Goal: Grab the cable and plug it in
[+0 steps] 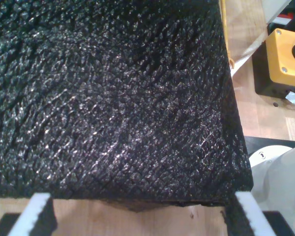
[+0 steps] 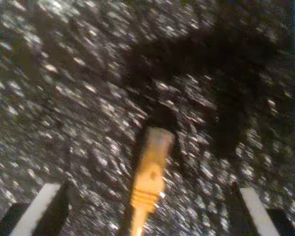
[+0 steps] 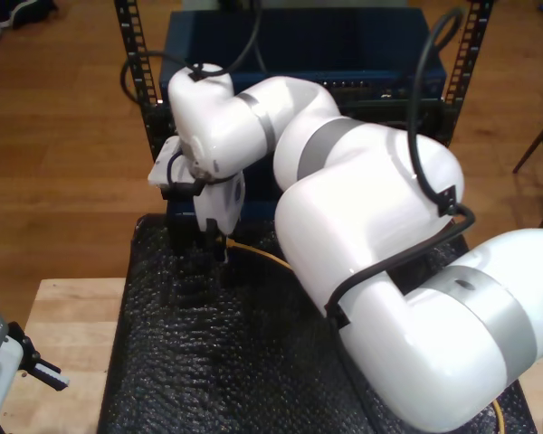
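Task progress: early, by my reading. The cable (image 2: 148,184) is not yet gripped and nothing is plugged in; the grasp, the carry and the insertion all remain.

Cable position: lying on the black textured mat (image 3: 208,362). In the second wrist view the pale-yellow plug (image 2: 157,142) rests on the mat between the fingers. In the exterior view the yellow-orange line (image 3: 258,253) runs out from under the end effector toward the exterior view's right.

My second end effector (image 2: 148,204): spread wide, one finger on each side of the cable, neither touching it. It hovers low over the mat, near the rack, in the exterior view (image 3: 219,246).

My first end effector (image 1: 142,211): spread, holding nothing, poised at the mat's edge over the wooden surface (image 1: 265,113).

Rack (image 3: 308,54): a dark blue unit sits in it behind the mat; a row of ports (image 3: 371,89) is faintly visible, too small to tell which one is meant.

Other: a yellow emergency-stop box (image 1: 285,56) stands on the surface beside the mat.
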`<state>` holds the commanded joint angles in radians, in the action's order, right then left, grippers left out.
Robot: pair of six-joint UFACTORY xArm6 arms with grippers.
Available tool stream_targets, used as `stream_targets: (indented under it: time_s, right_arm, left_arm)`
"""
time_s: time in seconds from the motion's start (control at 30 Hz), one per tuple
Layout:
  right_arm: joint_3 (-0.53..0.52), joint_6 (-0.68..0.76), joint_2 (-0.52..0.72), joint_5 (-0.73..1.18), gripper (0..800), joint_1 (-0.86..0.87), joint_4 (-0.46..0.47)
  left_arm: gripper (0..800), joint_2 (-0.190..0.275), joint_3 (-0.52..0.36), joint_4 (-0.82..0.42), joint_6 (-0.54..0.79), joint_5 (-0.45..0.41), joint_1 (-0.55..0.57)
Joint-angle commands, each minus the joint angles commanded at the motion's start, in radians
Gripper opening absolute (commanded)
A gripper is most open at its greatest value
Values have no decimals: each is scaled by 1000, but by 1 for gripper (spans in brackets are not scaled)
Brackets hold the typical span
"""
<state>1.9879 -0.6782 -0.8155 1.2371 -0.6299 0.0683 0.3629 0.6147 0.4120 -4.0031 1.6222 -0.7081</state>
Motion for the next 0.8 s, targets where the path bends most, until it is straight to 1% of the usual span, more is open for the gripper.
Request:
stream_targets:
  time_s: [0.17, 0.3, 0.37, 0.43, 0.5, 0.57, 0.63, 0.8]
  right_arm:
    - [0, 28, 2, 3, 739, 0, 18]
    - [2, 41, 2, 5, 678, -2, 18]
    - [2, 54, 2, 6, 617, -3, 18]
    - [2, 61, 0, 15, 602, -3, 18]
    - [2, 63, 0, 20, 563, -3, 18]
    - [2, 64, 0, 20, 551, -3, 20]
    - [2, 69, 0, 18, 478, -5, 20]
    - [2, 89, 0, 20, 444, -8, 32]
  left_arm:
    - [800, 0, 0, 0, 0, 0, 0]
    - [800, 0, 0, 0, 0, 0, 0]
    - [800, 0, 0, 0, 0, 0, 0]
    - [800, 0, 0, 0, 0, 0, 0]
    - [800, 0, 0, 0, 0, 0, 0]
    - [800, 0, 0, 0, 0, 0, 0]
    - [800, 0, 0, 0, 0, 0, 0]
    - [800, 0, 0, 0, 0, 0, 0]
